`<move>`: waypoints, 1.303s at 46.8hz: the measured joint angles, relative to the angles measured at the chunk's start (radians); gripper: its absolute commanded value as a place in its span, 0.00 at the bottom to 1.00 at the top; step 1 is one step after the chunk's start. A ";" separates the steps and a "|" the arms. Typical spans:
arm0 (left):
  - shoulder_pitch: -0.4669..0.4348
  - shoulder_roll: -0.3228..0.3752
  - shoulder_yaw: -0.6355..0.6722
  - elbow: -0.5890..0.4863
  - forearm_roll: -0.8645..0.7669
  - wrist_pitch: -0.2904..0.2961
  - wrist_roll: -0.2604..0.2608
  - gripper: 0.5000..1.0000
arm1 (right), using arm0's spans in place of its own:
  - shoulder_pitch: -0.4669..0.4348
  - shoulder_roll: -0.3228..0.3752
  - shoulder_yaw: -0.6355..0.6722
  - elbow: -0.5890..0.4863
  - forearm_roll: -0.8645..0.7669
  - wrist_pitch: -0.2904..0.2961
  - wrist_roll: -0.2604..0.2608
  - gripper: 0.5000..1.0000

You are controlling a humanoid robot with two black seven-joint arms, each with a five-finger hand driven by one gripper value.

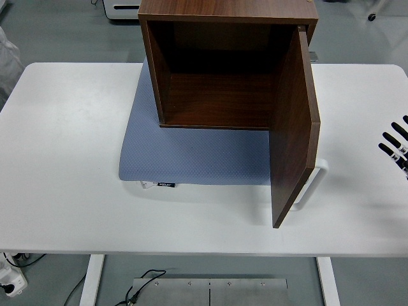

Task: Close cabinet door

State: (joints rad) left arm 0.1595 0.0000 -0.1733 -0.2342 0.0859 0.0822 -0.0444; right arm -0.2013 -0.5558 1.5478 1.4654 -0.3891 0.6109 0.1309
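So the brown wooden cabinet (217, 70) is sitting toward the 12 o'clock end of the white table (64, 159), parked on a blue-grey mat (185, 156) that's sticking out past it toward 6 and 9 o'clock. The inside is looking bare and pretty dark at the back. The cabinet door (294, 134) is hanging wide open, hinged on the cabinet's 3 o'clock side and swinging out toward 6 o'clock, past the mat's near edge. A white handle (313, 185) is poking out low on its outer face.

The right hand (395, 146) is just peeking in at the 3 o'clock edge, only black fingertips showing, fanned apart and gripping nothing. It's sitting well clear of the door, not touching it.
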 measured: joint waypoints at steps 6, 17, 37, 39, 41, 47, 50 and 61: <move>0.000 0.000 0.000 0.000 0.000 0.000 0.000 1.00 | -0.003 0.004 -0.007 0.022 -0.020 0.000 -0.006 1.00; 0.000 0.000 0.000 0.000 0.000 0.000 0.000 1.00 | -0.002 0.006 -0.042 0.054 -0.053 0.000 -0.008 1.00; 0.000 0.000 0.000 0.000 0.000 0.000 0.000 1.00 | 0.038 0.036 -0.150 0.069 -0.122 0.000 -0.022 1.00; 0.000 0.000 0.000 0.000 0.000 0.000 0.000 1.00 | 0.047 0.036 -0.159 0.069 -0.124 0.000 -0.024 1.00; 0.000 0.000 0.000 0.000 0.000 0.000 0.000 1.00 | 0.054 0.036 -0.168 0.069 -0.125 0.000 -0.026 1.00; 0.000 0.000 0.000 0.000 0.000 0.000 0.000 1.00 | 0.080 0.036 -0.198 0.069 -0.126 0.000 -0.028 1.00; 0.000 0.000 0.000 0.000 0.000 0.000 0.000 1.00 | 0.094 0.035 -0.214 0.069 -0.126 0.000 -0.030 1.00; 0.000 0.000 0.000 0.000 0.000 0.000 0.000 1.00 | 0.133 0.038 -0.269 0.069 -0.138 0.000 -0.036 1.00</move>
State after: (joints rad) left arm 0.1595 0.0000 -0.1733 -0.2344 0.0859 0.0822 -0.0444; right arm -0.0680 -0.5183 1.2793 1.5342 -0.5275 0.6109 0.0950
